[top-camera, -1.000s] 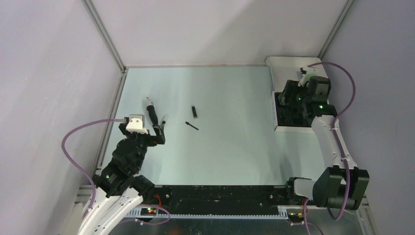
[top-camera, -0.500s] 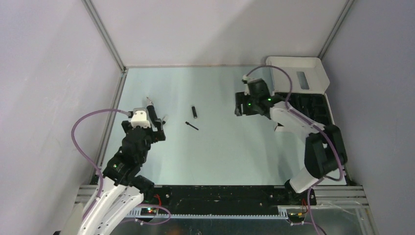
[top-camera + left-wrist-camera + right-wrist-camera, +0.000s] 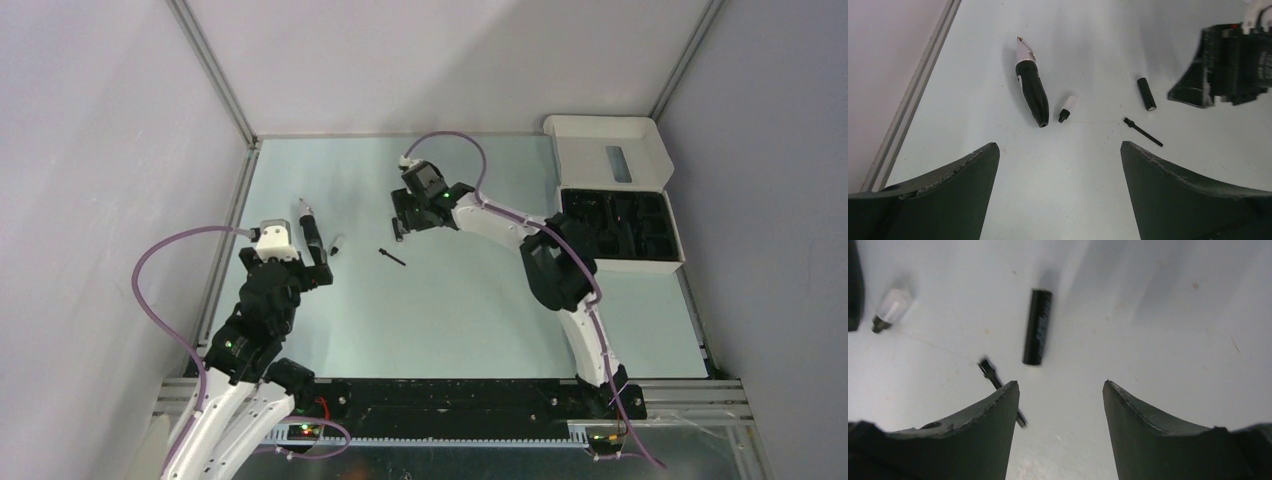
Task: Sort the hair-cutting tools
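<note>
The black trimmer body with a silver tip (image 3: 1030, 90) lies at the left of the table (image 3: 311, 232). Beside it is a small black piece with a white cap (image 3: 1067, 108). A short black cylinder (image 3: 1038, 326) and a thin black stick (image 3: 392, 257) lie in the middle. My left gripper (image 3: 1059, 150) is open and empty, a little short of the trimmer body. My right gripper (image 3: 1060, 385) is open and empty, hovering just short of the cylinder, with the stick (image 3: 990, 372) by its left finger. In the top view the right gripper (image 3: 404, 218) leaves the cylinder mostly uncovered.
A white box (image 3: 672, 262) with a black moulded insert and an open lid (image 3: 610, 155) stands at the right edge. Metal frame rails (image 3: 235, 200) run along the table's left and back. The right arm stretches across the table's middle.
My right arm has swung from the box at the right across to the middle, over the short cylinder. My left gripper has edged slightly left and forward beside the trimmer body.
</note>
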`<state>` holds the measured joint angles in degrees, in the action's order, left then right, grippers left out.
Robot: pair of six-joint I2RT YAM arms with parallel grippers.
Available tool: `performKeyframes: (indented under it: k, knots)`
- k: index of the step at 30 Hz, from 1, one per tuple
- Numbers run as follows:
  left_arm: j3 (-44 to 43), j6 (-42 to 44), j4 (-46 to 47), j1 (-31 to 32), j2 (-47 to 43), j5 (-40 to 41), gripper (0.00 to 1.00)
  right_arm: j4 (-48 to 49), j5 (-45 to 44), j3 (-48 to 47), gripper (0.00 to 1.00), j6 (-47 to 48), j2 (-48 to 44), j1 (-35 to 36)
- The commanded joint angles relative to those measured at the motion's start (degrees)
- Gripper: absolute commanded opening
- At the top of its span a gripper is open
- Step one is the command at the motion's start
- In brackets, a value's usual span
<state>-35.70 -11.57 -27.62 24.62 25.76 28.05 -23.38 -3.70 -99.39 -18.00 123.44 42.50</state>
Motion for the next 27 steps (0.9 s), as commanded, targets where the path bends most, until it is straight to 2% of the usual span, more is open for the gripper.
performKeyframes:
  k: [1,9,17,22,27]
  knots:
    - [-1.05,-0.64,1.51,-0.36,-0.35,-0.95,0.98,-3.32,-1.73,-10.89,0.66,-1.58,6.38,0.98]
    - [-0.81,-0.57,1.72,-0.36,-0.67,-1.55,0.98,-4.75,-2.17,-19.69,0.59,-3.31,14.52,1.75]
    - [-0.64,-0.52,1.79,-0.36,-0.97,-1.83,0.98,-7.01,-2.79,-24.71,0.44,-3.01,19.27,2.16]
    - [-0.60,-0.40,1.85,-0.31,-0.97,-1.92,0.98,-7.87,-4.59,-22.71,0.20,-2.45,17.83,2.24]
    - [-0.50,-0.38,1.95,-0.35,-0.84,-2.26,0.98,-6.14,-5.28,-13.78,0.03,-1.22,11.34,1.60]
